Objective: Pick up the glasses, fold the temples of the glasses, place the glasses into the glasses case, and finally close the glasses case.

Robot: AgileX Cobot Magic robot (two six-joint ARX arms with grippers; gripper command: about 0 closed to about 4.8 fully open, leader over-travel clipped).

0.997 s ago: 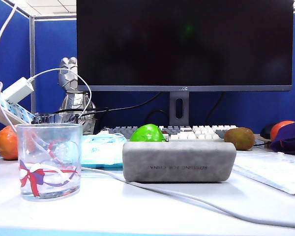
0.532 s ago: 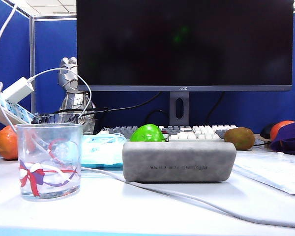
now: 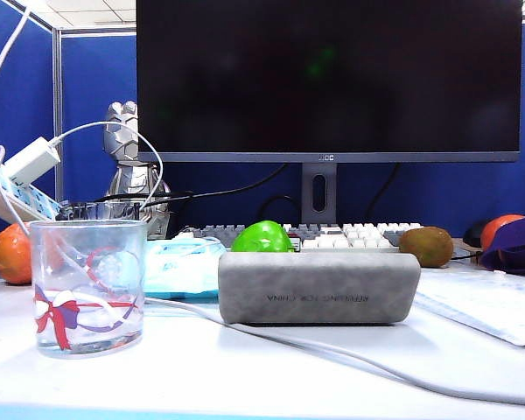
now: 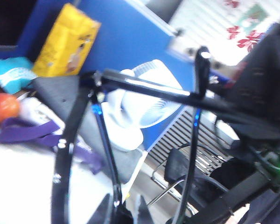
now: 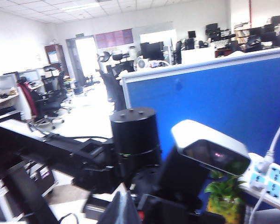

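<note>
Nothing on the desk has shifted since the earlier view | left gripper [image 4: 126, 212] clamped on the glasses [image 4: 130, 140], held aloft | right gripper [image 5: 123, 210] shut, empty, raised | glasses case [image 3: 318, 287] open beside tumbler [image 3: 88, 285] | frame light, thin, fragile: hold at bridge, push temples [image 4: 149, 88] gently near hinges.

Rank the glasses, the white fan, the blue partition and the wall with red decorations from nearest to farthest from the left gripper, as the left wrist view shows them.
1. Glasses: in the jaws of the left gripper, which is shut on them.
2. White fan: behind the lenses.
3. Blue partition: behind the fan.
4. Wall with red decorations: beyond the partition.
</note>
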